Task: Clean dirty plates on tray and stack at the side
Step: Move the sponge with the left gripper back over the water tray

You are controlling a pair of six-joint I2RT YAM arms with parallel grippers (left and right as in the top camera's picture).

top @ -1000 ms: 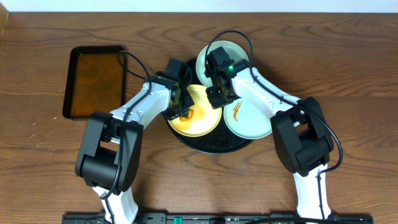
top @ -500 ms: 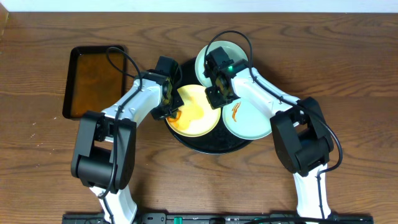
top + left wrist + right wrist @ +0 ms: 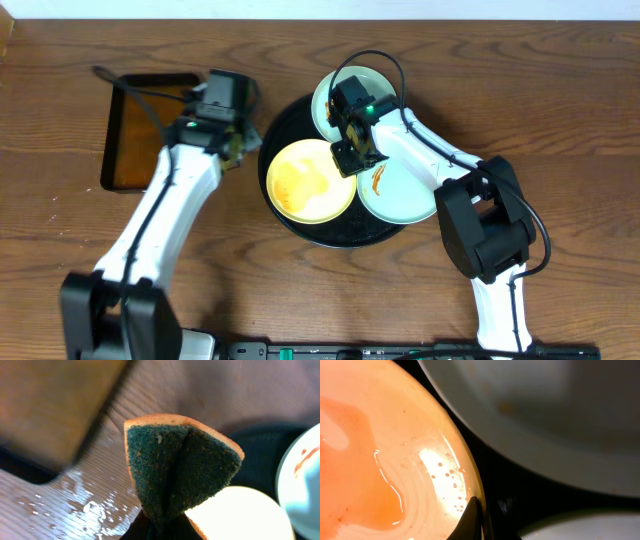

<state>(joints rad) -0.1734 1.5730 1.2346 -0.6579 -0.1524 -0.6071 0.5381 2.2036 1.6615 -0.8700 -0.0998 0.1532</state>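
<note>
The pale yellow plate (image 3: 310, 180) lies at the front left of the round black tray (image 3: 285, 120), wet with a thin orange film. My right gripper (image 3: 350, 155) is shut on its right rim; one fingertip (image 3: 472, 519) rests on the rim in the right wrist view. A mint plate (image 3: 330, 98) lies at the back, partly under my right arm. A second mint plate (image 3: 405, 192) with an orange smear lies at the right. My left gripper (image 3: 233, 146) is shut on a green and yellow sponge (image 3: 180, 465), over the wood left of the tray.
A small rectangular black tray (image 3: 150, 130) of brown liquid stands at the left. Water drops (image 3: 90, 507) lie on the wood beside it. The right arm reaches across the round tray's back half.
My left gripper has lifted the sponge off the yellow plate and swung left, off the round tray. The thick orange smear on that plate is gone. The right gripper has not moved.
</note>
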